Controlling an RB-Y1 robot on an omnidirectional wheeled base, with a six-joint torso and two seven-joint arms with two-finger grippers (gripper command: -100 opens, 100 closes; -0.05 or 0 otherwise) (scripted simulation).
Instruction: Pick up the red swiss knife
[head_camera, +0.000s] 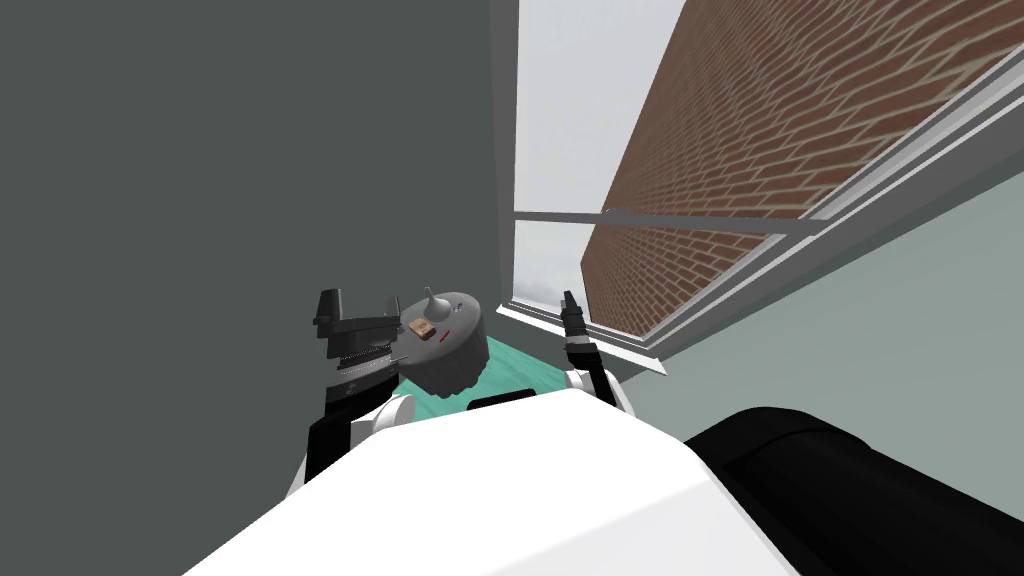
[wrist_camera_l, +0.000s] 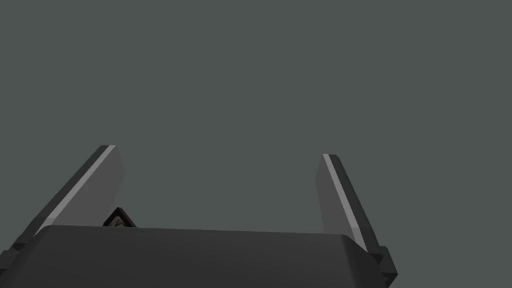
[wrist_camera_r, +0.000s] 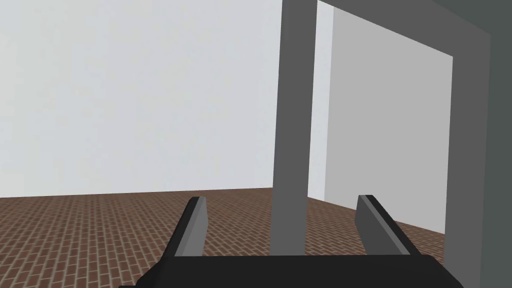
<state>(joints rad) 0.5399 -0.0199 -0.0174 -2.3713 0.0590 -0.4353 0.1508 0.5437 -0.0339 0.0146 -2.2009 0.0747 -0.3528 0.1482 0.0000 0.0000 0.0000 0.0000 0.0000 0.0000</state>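
Head view: knife (head_camera: 447, 335), small red streak, lies on round grey surface (head_camera: 455, 375) near tan block (head_camera: 421, 327). Left wrist view: left gripper (wrist_camera_l: 219, 152) open, empty, facing dark grey wall (wrist_camera_l: 250, 75). Right wrist view: right gripper (wrist_camera_r: 282, 197) open, empty. Reach, grasp not yet done.

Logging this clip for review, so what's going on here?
Nothing is held yet. The red knife lies on a round grey table, next to a tan block. The left gripper is open beside the table and points at a dark grey wall, not at the knife. The right gripper is open and raised towards the window.
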